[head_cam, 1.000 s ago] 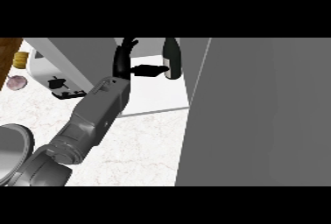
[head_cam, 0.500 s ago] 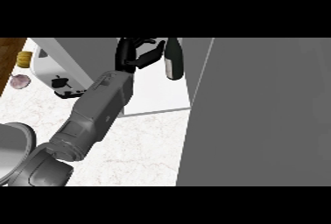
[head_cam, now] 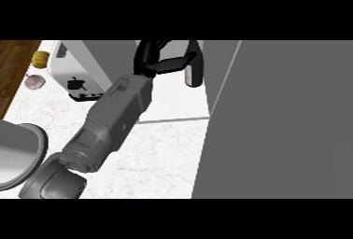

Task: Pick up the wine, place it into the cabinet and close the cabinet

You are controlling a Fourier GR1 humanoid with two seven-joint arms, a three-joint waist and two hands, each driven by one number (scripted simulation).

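1. Standing upright inside the open cabinet [head_cam: 176, 105], on its white floor, the wine bottle [head_cam: 194, 75] sits at the right of the opening, just beside the cabinet door [head_cam: 289, 116].
2. One arm is in view. The grey forearm [head_cam: 117, 116] enters from the lower left and runs diagonally up into the cabinet opening.
3. The left robot hand [head_cam: 150, 65] is at the bottle, open beside it. One dark finger [head_cam: 176, 63] reaches rightward and lies across the bottle's upper part, while the others arch upward to the left of it. No grip on the bottle is visible (the far side of the bottle is hidden).
4. The cabinet door is a large grey panel filling the right of the view. It stands open and leaves the interior exposed.
5. The tabletop [head_cam: 158, 154] is pale marble and lies below the cabinet floor, under the forearm.
6. On the tabletop to the left of the arm:
   - a white appliance [head_cam: 72, 70] with small black markings on its face;
   - a yellow item [head_cam: 41, 57] and a pinkish item [head_cam: 33, 81] near the left edge, both too small to identify.
7. A grey rounded object [head_cam: 17, 154] shows at the lower left and is cut off by the frame edge.
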